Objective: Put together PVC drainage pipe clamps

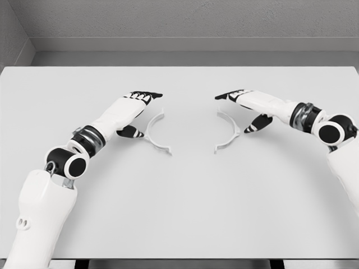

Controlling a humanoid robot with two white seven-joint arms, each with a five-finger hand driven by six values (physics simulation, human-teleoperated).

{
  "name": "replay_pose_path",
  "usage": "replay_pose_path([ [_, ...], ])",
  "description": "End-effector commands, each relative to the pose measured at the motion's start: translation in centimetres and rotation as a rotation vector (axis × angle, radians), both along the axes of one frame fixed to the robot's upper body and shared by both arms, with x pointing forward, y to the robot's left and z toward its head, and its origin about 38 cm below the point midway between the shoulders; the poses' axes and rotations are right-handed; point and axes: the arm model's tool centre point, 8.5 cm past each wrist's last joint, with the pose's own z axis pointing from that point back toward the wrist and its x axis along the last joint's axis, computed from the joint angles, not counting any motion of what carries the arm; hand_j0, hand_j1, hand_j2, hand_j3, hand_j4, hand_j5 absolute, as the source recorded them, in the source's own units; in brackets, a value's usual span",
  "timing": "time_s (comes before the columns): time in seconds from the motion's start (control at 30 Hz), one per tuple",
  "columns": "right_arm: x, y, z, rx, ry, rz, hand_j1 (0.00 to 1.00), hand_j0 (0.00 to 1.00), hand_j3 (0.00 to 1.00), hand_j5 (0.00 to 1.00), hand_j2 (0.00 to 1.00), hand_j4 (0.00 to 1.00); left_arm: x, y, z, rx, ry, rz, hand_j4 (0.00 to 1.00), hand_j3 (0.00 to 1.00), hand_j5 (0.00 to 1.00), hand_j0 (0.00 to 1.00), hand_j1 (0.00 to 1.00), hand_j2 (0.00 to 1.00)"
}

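White clamp halves, two: left clamp half [156,133], right clamp half [228,131]

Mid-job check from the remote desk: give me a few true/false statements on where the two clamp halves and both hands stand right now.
1. Two white curved plastic clamp halves, left clamp half and right clamp half, lie on the white table. True.
2. The halves are already joined into a ring. False: a gap separates them.
3. The left hand has lifted its half clear of the table. False: the half lies flat, fingers extended above it.
4. The right hand is beside the right half, fingers extended. True.
5. Their open sides face each other. True.
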Motion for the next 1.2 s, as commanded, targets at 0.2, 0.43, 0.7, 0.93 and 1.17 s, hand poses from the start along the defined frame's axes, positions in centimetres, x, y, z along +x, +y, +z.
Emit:
replay_pose_path([
  [0.2, 0.1, 0.6, -0.6, -0.004, 0.01, 0.002, 1.0, 1.0, 1.0, 1.0, 1.0, 1.0, -0.5, 0.1, 0.8, -0.008, -0.024, 0.003, 1.0, 1.0, 1.0, 1.0, 1.0, 1.0],
  [0.43, 0.3, 0.7, -0.2, -0.003, 0.001, 0.003, 1.0, 1.0, 1.0, 1.0, 1.0, 1.0, 0.2, 0.8, 0.8, -0.005, -0.009, 0.039, 1.0, 1.0, 1.0, 1.0, 1.0, 1.0],
  [0.7, 0.4, 1.2, -0.1, -0.009, 0.002, 0.009, 1.0, 1.0, 1.0, 1.0, 1.0, 1.0, 0.8, 0.4, -0.1, 0.0, 0.022, 0.041, 1.0, 1.0, 1.0, 1.0, 1.0, 1.0],
  [0.93, 0.4, 1.5, -0.1, -0.008, 0.002, 0.013, 1.0, 1.0, 1.0, 1.0, 1.0, 1.0, 0.7, -0.8, -0.1, -0.022, 0.022, 0.028, 1.0, 1.0, 1.0, 1.0, 1.0, 1.0],
  [1.17, 0.4, 1.9, -0.1, -0.001, 0.0, 0.018, 1.0, 1.0, 1.0, 1.0, 1.0, 1.0, 0.6, -1.5, -0.1, -0.03, 0.024, 0.017, 1.0, 1.0, 1.0, 1.0, 1.0, 1.0],
])
